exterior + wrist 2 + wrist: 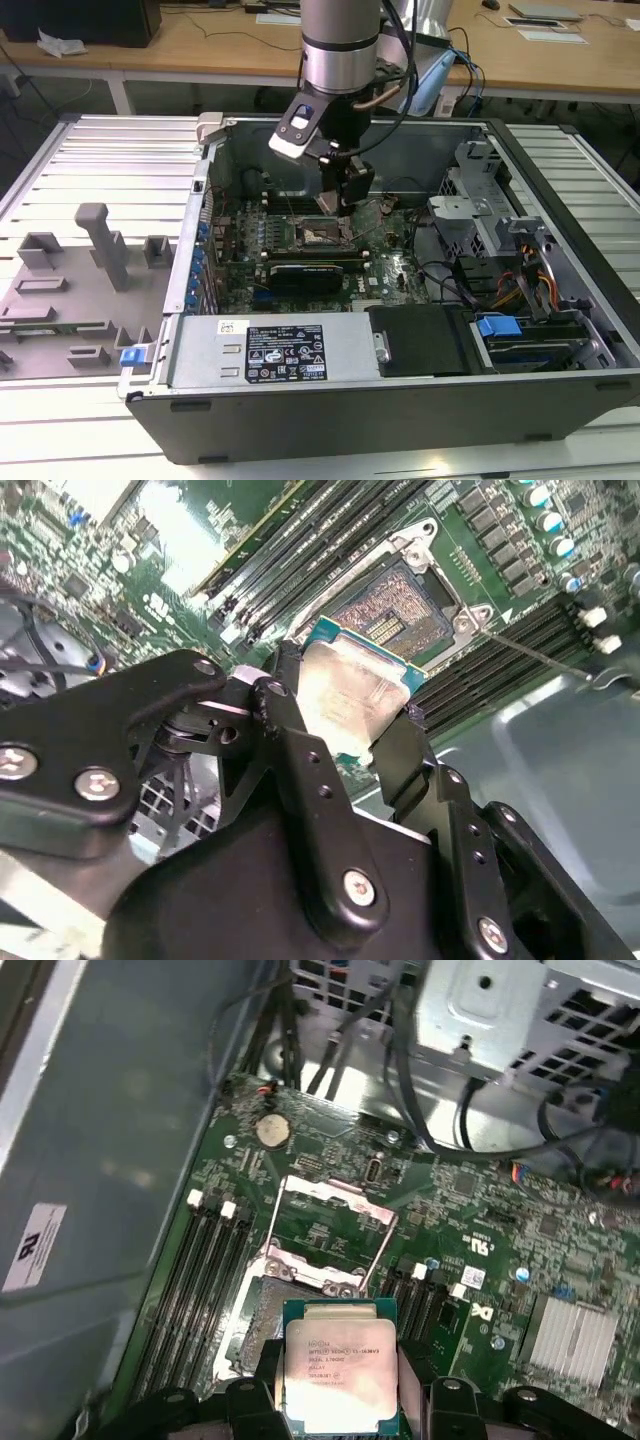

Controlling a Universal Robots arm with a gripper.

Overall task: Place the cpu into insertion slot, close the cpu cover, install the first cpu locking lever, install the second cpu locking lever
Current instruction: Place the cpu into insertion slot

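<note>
Silvery-side up, clamping the cpu (340,1365) btwn both fingers (283,705) of the gripper (345,710), jaws closing on two opp. edges, chip lying roughly flat. Hovering w/ it just above the insertion slot (262,1312), not seated. Leaving part of the dark socket centre showing beside the chip's edge in the first wrist view. Leaving the cpu cover (336,1190) flipped open, swung back off the socket just beyond the gripper tips, w/ green motherboard (480,1210) showing thru its window. Hanging btwn two banks of long black mem. slots (195,1280), one each side of the gripper. Showing a round coin battery (271,1129) further out past the cover, well apart from the gripper. In the exterior view, reaching down w/ the arm (340,45) into the open pc case (400,425), holding the gripper over the socket near mid-board. Keeping clear of the black expansion card (305,270), lying near the gripper on the exterior camera's side of the socket. Not yet closing the cover.
</note>
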